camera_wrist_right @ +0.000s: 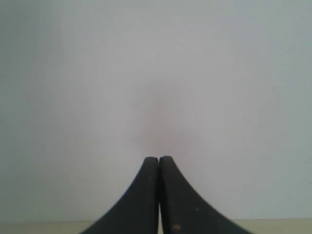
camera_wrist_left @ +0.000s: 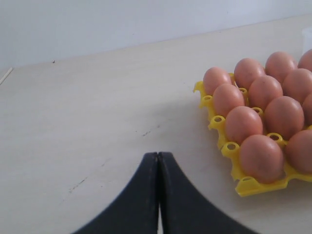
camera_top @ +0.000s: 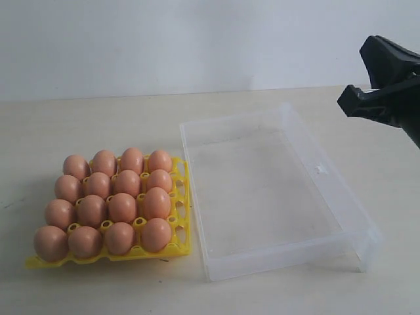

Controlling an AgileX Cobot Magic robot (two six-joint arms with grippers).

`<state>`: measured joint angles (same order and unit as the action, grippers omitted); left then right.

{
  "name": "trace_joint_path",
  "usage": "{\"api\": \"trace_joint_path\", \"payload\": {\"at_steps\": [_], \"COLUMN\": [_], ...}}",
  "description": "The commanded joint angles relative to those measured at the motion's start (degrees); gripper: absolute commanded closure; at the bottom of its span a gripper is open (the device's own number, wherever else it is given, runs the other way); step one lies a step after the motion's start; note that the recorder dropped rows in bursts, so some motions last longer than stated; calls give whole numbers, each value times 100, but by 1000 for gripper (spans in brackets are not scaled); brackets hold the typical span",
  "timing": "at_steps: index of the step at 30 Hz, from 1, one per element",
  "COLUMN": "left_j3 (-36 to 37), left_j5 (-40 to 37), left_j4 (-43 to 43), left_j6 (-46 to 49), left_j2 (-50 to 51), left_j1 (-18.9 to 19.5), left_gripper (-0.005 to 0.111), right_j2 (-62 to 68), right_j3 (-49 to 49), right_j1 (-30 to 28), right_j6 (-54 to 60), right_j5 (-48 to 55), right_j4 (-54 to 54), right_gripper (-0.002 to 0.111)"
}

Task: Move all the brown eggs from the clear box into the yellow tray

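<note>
Two grippers, both clenched on nothing. Right gripper [camera_wrist_right: 159, 158]: black fingers pressed flat together along a thin seam, aimed level at the blank white wall [camera_wrist_right: 156, 73], with only a sliver of table at the base of its own view. Seen from the exterior camera as a black angular bulk on the right arm [camera_top: 392, 82], raised clear of the tabletop at the right edge, above and to the right of the clear box [camera_top: 275, 259]. Left gripper [camera_wrist_left: 159, 155]: same dark curved fingers shut tip to tip, low over the pale table [camera_wrist_left: 87, 126], near the yellow tray [camera_wrist_left: 242, 186] but apart from it. Shown by its wrist camera alone.

Only from the exterior: full count of brown eggs [camera_top: 122, 207], sixteen, four rows of four, all seated in the tray's cups, left of the box and just beside its long wall. From the left wrist: one corner of that load, plus faint dark scuffs on the tabletop.

Eggs matte, smooth, orange-brown, oval. Tray bright yellow plastic, openwork, ring-topped peaks between cups. Box transparent, shallow, rectangular, low-walled, rimmed.
</note>
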<state>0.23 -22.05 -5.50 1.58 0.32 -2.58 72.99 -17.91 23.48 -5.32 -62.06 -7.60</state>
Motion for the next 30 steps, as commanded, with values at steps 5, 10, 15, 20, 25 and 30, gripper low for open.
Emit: {"api": "trace_joint_path", "payload": {"at_steps": [5, 10, 15, 20, 25, 30], "left_j3": [-23, -23, -23, -23, -23, -23], "left_j5": [35, 35, 35, 35, 35, 35], "left_j4": [6, 6, 6, 6, 6, 6], "left_j6": [-28, -28, -28, -28, -28, -28], "left_j2": [-32, -32, -32, -32, -32, -32], "left_j1": [-28, -28, -28, -28, -28, -28], "left_gripper": [107, 107, 107, 107, 107, 107], "right_j2": [-208, -543, -1144, -1964, -2521, -2936], "right_j3": [19, 19, 29, 29, 29, 29], "right_j1": [-12, -12, -12, -12, -12, -12], "right_j6": [-798, -798, -787, -798, -785, -774], "right_j5": [207, 286, 286, 286, 286, 1041], "right_j4": [245, 221, 221, 221, 182, -40], "right_gripper": [108, 108, 108, 108, 108, 108]}}
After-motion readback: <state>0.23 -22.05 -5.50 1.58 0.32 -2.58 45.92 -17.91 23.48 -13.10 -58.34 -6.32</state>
